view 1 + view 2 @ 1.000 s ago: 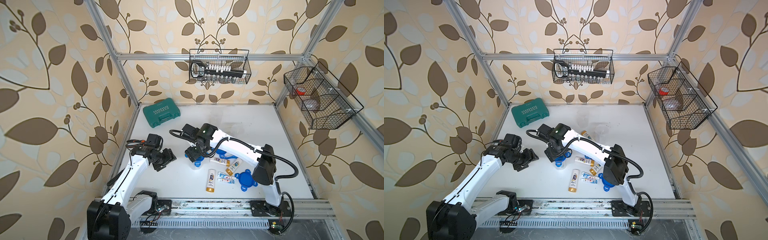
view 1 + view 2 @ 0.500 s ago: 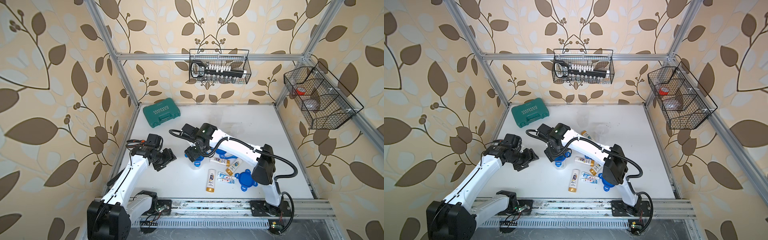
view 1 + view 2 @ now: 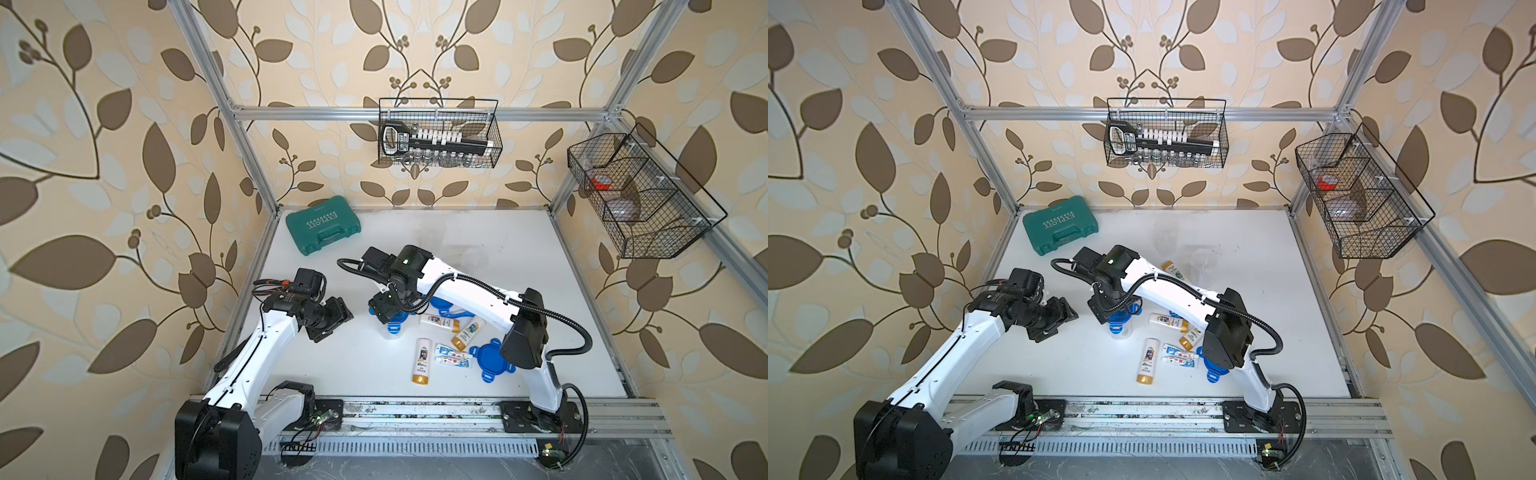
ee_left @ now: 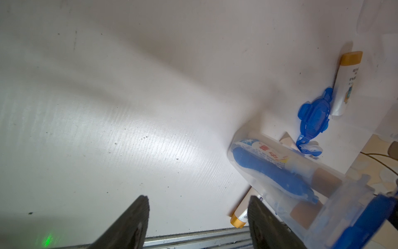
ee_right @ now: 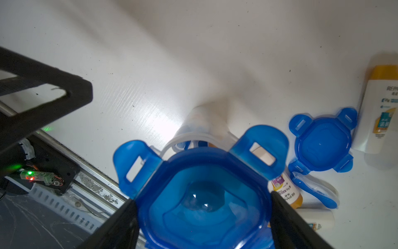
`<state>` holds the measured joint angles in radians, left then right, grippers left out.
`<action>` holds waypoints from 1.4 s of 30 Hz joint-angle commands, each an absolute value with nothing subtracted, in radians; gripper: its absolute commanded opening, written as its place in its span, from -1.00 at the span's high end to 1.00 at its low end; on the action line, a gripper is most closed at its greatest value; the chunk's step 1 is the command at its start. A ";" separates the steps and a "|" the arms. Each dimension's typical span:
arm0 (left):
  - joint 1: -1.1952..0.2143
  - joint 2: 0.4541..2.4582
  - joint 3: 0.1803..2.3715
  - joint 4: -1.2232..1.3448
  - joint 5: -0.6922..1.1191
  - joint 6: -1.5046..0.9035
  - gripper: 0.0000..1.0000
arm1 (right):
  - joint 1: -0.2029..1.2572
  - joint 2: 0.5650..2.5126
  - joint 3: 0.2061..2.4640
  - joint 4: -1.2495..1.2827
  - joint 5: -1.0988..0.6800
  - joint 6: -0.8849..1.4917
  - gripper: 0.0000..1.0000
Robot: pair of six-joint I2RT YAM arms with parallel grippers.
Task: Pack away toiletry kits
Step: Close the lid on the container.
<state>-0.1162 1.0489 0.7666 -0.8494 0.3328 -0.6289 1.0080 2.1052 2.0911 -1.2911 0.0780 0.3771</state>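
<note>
White tabletop (image 3: 540,249), leaf-patterned walls (image 3: 104,166)

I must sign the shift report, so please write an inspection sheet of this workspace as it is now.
Surface: white tabletop, a few dark specks.
Job's things: clear plastic jar holding a blue toothbrush and white toothpaste tube; white gold-capped bottles, more tubes and a loose blue lid lie beside it.
Clutter: green plastic tool case, closed, at the back corner.
Grippers: right gripper shut on a blue four-tab plastic lid at the jar's mouth; left gripper open, empty.
Cables: black corrugated hose along the right arm; thin wires by the front rail.
Surroundings: two black wire baskets on the walls; leaf-patterned wallpaper.
</note>
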 commanded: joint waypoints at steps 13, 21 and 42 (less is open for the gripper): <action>-0.108 1.039 0.752 -0.844 0.334 -0.643 -0.48 | 1.021 2.160 2.127 -1.302 0.056 0.369 -0.58; -0.107 1.034 0.749 -0.844 0.337 -0.649 -0.47 | 1.033 2.154 2.106 -1.304 0.057 0.361 -0.63; -0.106 1.022 0.873 -0.961 0.227 -0.595 -0.53 | 1.018 2.115 2.203 -1.344 0.092 0.411 -1.00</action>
